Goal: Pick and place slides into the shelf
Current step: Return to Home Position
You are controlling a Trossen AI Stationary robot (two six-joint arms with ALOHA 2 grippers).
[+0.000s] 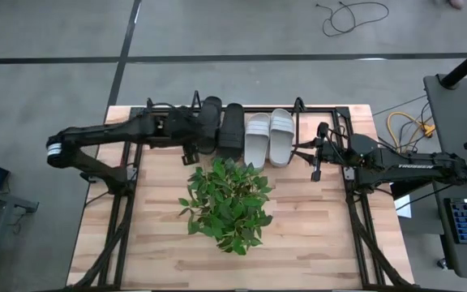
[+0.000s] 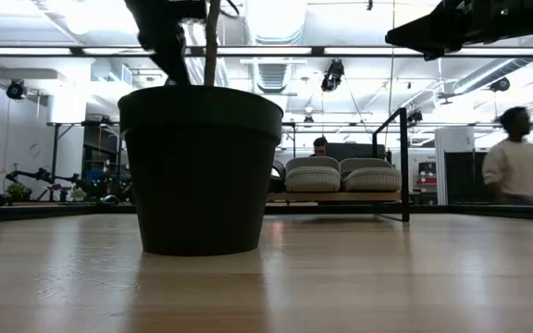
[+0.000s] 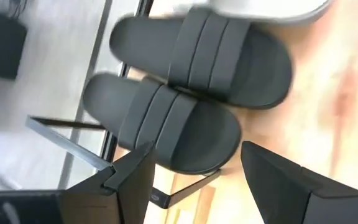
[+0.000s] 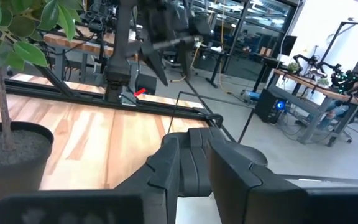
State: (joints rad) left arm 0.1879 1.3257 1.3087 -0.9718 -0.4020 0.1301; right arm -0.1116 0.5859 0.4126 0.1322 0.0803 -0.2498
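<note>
1. The left gripper [image 1: 191, 152] hangs just in front of the black pair, on the near side of the shelf [image 2: 403, 166]. Its fingers are spread wide and hold nothing.
2. The two black slides [image 1: 220, 126] lie side by side at the shelf's left end, touching each other, straps up.
3. The two light grey slides [image 1: 270, 136] sit right beside them, also side by side. All four slides are in one row on the shelf, so I judge the placing done, with only the arms' retreat left.
4. The potted plant [image 1: 229, 203] stands on the table [image 1: 314, 243] in front of the row, well apart from the right gripper only.
5. The right gripper [image 1: 318, 158] waits just beyond the grey pair's right side, its fingers slightly open on nothing.
6. Handling, as a judgement: the slides look like light moulded foam, with a sole that bends a little and a matte, non-slippery surface. They are not fragile. The wide strap, or the sole edge beside it, is the best place to pinch.
</note>
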